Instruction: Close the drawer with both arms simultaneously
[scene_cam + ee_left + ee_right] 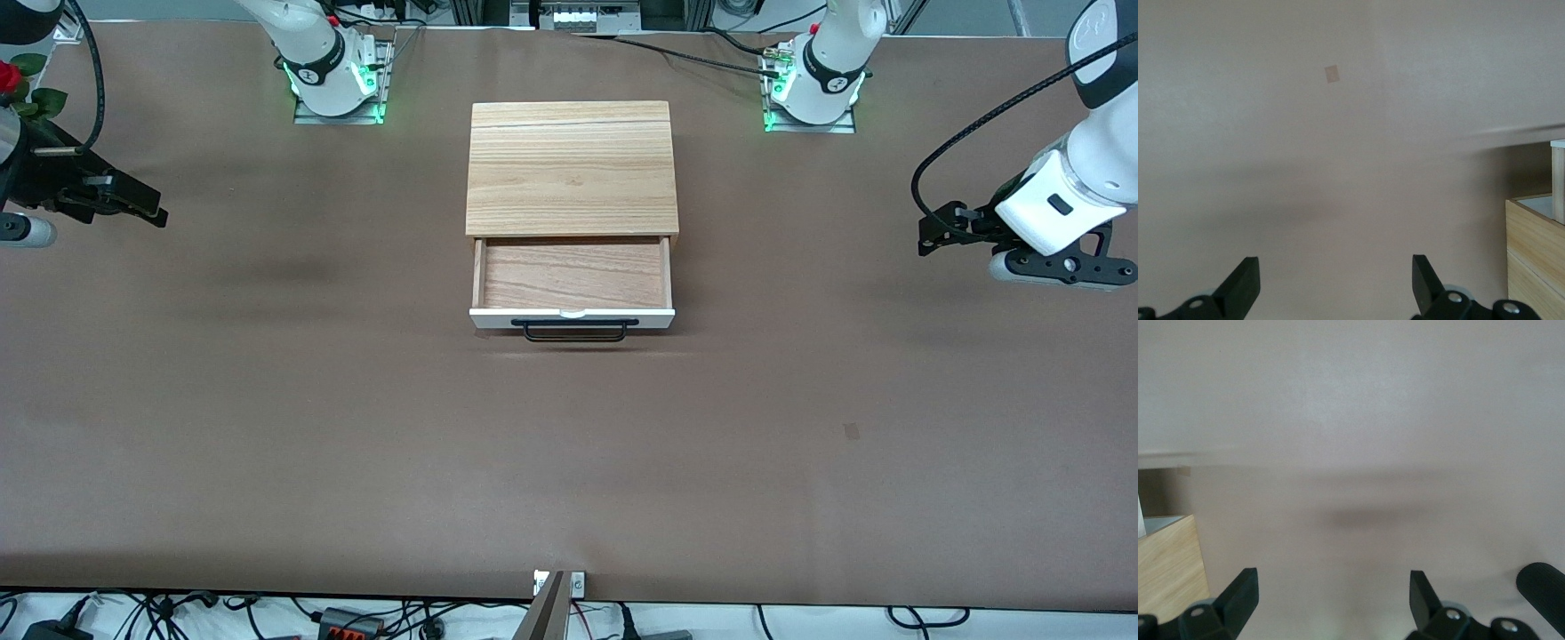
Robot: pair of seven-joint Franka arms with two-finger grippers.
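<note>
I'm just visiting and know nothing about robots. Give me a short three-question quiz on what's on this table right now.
1. True or false: the drawer is fully shut.
2. What lies inside the drawer? A) a tool B) nothing visible C) a cup
3. Are the left pincer and right pincer open or shut?

Key: 1 false, it is pulled out of the cabinet. 2 B. 3 both open, each over bare table beside the cabinet, touching nothing.

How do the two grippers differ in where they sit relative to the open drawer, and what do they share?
The left gripper hangs over bare table toward the left arm's end, the right gripper toward the right arm's end, flanking the cabinet. Neither touches the drawer, which stands pulled out, handle free. Both are open and empty.
</note>
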